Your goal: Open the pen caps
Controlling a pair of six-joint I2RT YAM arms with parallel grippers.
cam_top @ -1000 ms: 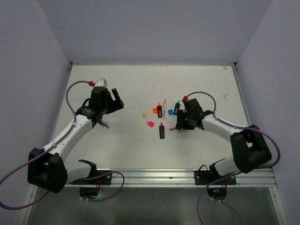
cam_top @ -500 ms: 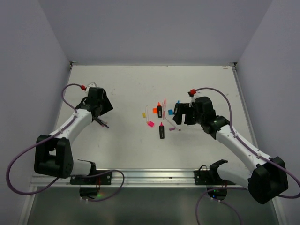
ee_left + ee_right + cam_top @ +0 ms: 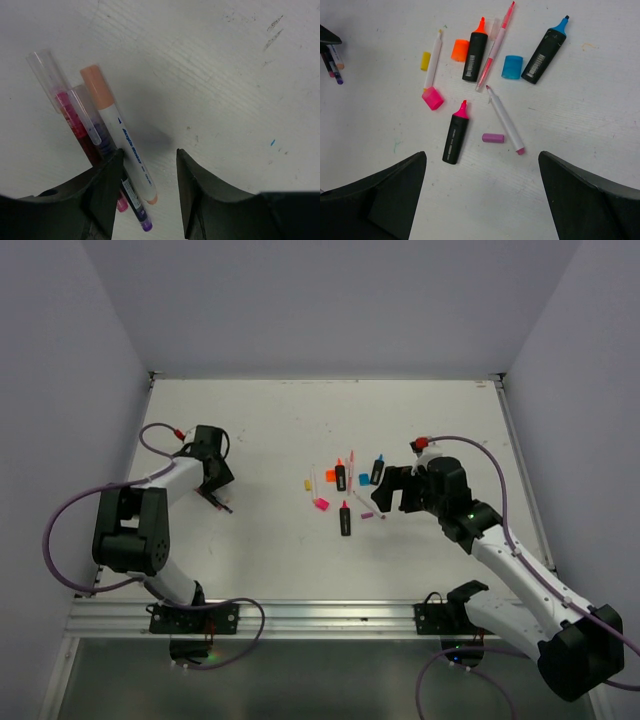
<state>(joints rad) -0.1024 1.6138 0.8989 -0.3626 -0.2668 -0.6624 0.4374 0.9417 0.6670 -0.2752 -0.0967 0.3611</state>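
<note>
Orange cap [image 3: 460,50], blue cap [image 3: 512,67], pink cap [image 3: 432,98], yellow cap [image 3: 425,60] and mauve cap [image 3: 493,138] lie loose among bare-tipped highlighters [image 3: 476,52] mid-table. The right gripper [image 3: 482,155] hangs spread wide above them, its arm stretched in from 5 o'clock. At their 9 o'clock the left gripper [image 3: 150,152], arm folded tight, stands with jaws apart astride a peach-capped white pen [image 3: 127,142], unclamped, with bare table [image 3: 270,420] toward 12 o'clock.

The white bench [image 3: 570,125] looks matt, faintly grained and scuffed. The orange plastic cap [image 3: 459,50] and blue plastic cap [image 3: 512,66] are smooth; the clear plastic cap [image 3: 45,72] is glossy, see-through.
</note>
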